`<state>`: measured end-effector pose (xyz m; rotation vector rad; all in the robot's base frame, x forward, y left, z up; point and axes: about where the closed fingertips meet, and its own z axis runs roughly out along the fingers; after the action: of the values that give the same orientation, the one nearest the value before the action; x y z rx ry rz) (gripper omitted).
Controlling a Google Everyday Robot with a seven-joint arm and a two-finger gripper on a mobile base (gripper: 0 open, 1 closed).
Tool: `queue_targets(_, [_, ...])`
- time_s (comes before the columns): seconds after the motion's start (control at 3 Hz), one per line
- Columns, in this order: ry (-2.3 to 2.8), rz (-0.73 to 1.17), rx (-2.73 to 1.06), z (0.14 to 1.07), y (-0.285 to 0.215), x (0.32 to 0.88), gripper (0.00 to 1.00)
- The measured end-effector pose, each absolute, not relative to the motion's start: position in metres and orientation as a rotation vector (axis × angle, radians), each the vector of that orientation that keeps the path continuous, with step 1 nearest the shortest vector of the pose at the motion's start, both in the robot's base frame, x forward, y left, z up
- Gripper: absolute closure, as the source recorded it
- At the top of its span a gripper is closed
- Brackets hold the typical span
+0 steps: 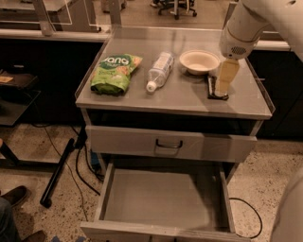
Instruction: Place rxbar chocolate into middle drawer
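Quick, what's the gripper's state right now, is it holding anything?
Gripper: low over the rxbar chocolate on the cabinet top; whether it is open, closed or holding the bar cannot be told.

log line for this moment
tool at rxbar chocolate on cabinet top | middle drawer open | bar not yet in drawer

A black pole [59, 172] is laid across the speckled floor [38, 142] beside a grey steel cabinet [180, 97]. Dark benches [42, 66] are set behind it, and 1 office chair [175, 6] is seen beyond.
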<state>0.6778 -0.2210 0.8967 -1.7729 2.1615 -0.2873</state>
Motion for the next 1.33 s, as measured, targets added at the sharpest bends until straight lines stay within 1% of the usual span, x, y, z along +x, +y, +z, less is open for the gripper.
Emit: queue_targets(1.33, [2.249,-0.241,-1.743,0.866,-0.251,0.703,0.00])
